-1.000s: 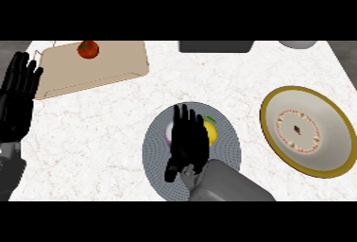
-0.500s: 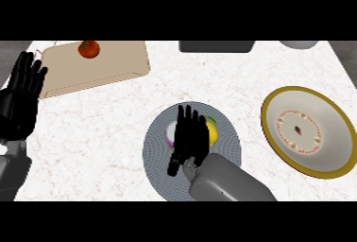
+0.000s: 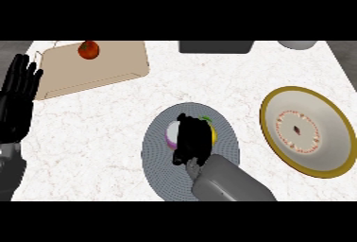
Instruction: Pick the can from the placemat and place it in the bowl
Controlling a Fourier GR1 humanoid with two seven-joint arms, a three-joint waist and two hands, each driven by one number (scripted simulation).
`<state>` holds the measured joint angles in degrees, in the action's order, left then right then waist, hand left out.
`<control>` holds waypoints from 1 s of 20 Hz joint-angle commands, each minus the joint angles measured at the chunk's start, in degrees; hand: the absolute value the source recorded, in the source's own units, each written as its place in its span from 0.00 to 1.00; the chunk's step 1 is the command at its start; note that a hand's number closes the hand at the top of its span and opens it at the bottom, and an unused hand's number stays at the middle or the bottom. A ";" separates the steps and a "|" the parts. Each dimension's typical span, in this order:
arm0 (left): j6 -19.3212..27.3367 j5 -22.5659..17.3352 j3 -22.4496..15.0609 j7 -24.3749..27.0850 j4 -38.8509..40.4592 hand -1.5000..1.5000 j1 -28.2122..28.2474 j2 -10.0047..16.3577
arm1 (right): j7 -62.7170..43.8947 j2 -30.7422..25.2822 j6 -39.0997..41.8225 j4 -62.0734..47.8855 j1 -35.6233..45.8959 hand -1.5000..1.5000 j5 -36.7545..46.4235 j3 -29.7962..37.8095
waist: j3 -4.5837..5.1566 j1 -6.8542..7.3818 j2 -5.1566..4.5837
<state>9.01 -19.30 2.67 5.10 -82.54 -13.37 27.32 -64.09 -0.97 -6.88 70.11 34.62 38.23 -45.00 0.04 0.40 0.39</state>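
Observation:
A round grey placemat [image 3: 157, 165] lies at the counter's middle front. The can [image 3: 170, 135] lies on it, showing purple and white at the left and yellow at the right. My right hand [image 3: 191, 142] comes in from below and covers the can, its fingers curled round it. The can still sits on the mat. The bowl [image 3: 263, 124], white inside with a gold rim, stands to the right of the mat with nothing in it. My left hand [image 3: 17, 101] rests open at the left edge, fingers up.
A tan cutting board [image 3: 111, 71] with a red tomato [image 3: 88, 49] lies at the back left. A dark tray [image 3: 215, 46] and a grey vessel [image 3: 298, 44] stand along the back edge. Bare white counter separates mat and bowl.
My right hand's fingers, straight over the can before, have curled down round it. The left hand has stayed in place.

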 commanded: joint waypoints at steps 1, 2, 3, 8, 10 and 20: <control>-0.29 0.64 1.38 1.09 -3.10 0.50 3.71 -0.50 | -0.59 0.93 -2.97 -5.00 -0.29 1.00 4.20 2.58 | -0.04 0.14 -0.35; -1.92 0.19 2.05 -1.55 -2.08 0.50 1.24 0.73 | -5.88 0.93 -2.23 -1.50 1.54 1.00 2.16 -1.44 | -0.04 0.18 -0.36; -0.99 1.50 1.49 -1.05 0.65 0.50 -2.03 -0.42 | -4.10 0.93 -3.16 -2.59 1.28 1.00 2.44 -0.80 | -0.04 -0.08 -0.43; -0.84 0.91 1.94 0.67 0.39 0.50 0.14 -1.09 | 24.96 -17.78 6.05 -2.11 0.41 1.00 -4.51 3.41 | -0.20 -0.35 -1.05; -0.81 1.44 1.48 0.96 -0.44 0.50 -0.23 -0.86 | 30.23 -21.65 8.11 -3.19 1.80 1.00 -2.75 1.11 | -0.45 0.77 -2.12; -0.69 1.05 1.20 0.92 -1.02 0.50 -1.33 -1.66 | 59.85 -40.29 9.58 -2.84 5.20 1.00 -3.92 1.96 | -0.98 0.39 -3.37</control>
<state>8.27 -18.16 3.92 6.16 -83.31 -14.32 25.76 -15.47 -33.83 2.34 67.92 38.65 34.96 -43.95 -0.70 1.03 -2.54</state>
